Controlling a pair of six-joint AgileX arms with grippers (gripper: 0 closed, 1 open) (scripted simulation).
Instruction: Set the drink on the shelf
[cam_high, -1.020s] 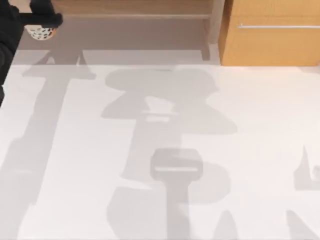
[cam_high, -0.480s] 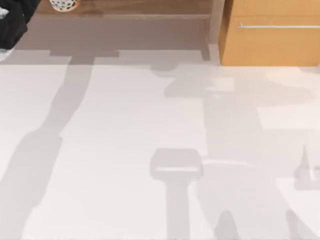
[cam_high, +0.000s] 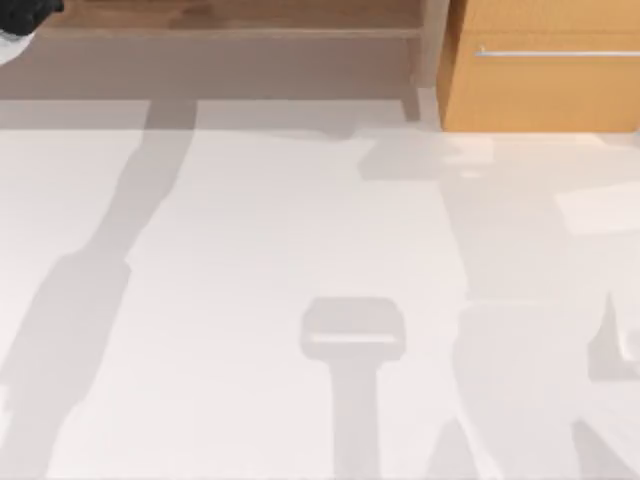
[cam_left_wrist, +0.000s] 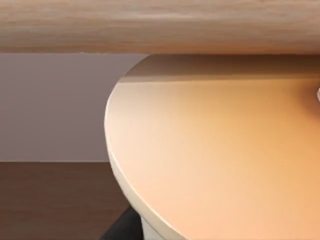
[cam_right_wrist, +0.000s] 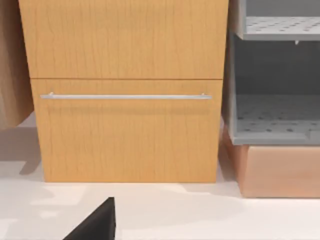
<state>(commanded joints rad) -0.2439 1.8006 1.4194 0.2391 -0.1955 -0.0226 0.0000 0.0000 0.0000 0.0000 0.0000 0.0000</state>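
orange fills most of the left wrist view: the flat round top of the drink (cam_left_wrist: 215, 160) sits right up against the left tool's camera, with a pale wooden board above it and darker brown wood below and a plain grey-mauve surface behind. from that i judge the drink is at the shelf (cam_high: 250, 15), close in front of the left tool, though whether its base already rests on the board is hidden. in the top view the left arm (cam_high: 25, 15) is a dark shape at the far left corner, over the end of the shelf, and i cannot tell whether its tool is clamped on the cup or has let go. so the carry looks nearly or fully done; what is left is confirming the cup stands on the board, releasing it, and backing the tool out.

the right arm is parked, its camera facing the cabinet (cam_right_wrist: 125, 90) with the metal bar handle (cam_right_wrist: 125, 96); a dark sliver of its tool (cam_right_wrist: 95, 222) shows, fingers not readable.

no brand, label or writing is legible anywhere.
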